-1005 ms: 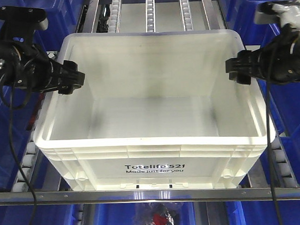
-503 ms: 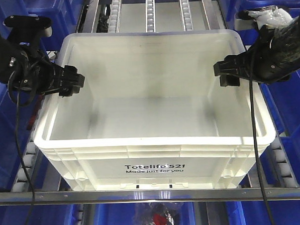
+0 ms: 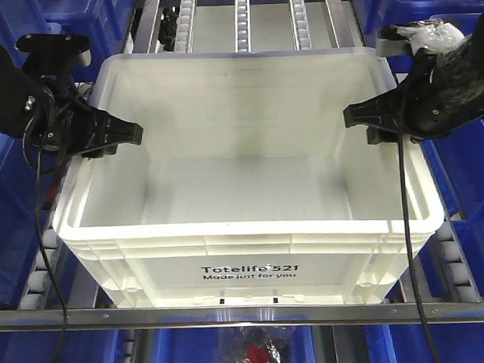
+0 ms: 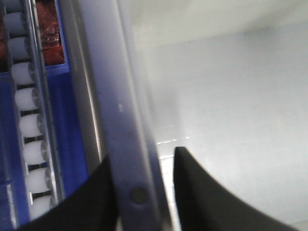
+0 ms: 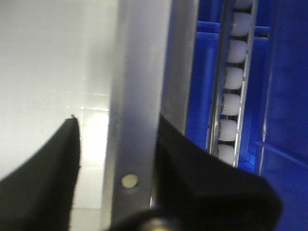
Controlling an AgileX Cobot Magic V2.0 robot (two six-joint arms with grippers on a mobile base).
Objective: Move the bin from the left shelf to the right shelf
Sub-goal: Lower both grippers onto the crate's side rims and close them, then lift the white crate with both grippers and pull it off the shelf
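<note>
Two arms: left hand (image 3: 131, 134) and right hand (image 3: 353, 116), fingers spread, straddle opposite rims of bin (image 3: 245, 247) printed "Totelife 521 Made just for you".

L/R arms (image 3: 17, 99) matte blk w/ thin blk cables (image 3: 42, 238). Left gripper (image 3: 132, 134) & right gripper (image 3: 352, 115) have blk wedge fingers. White wrap (image 3: 433, 35) atop R arm.

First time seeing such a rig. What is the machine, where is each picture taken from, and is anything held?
It is a two-armed robot. The front view looks down on a white bin resting on shelf rollers, with blue bins around. The left gripper and right gripper are the black claws at its side walls. The other two pictures come from cameras on the wrists: each shows black fingers straddling the bin's rim, a gap showing, so not clamped yet.
</note>
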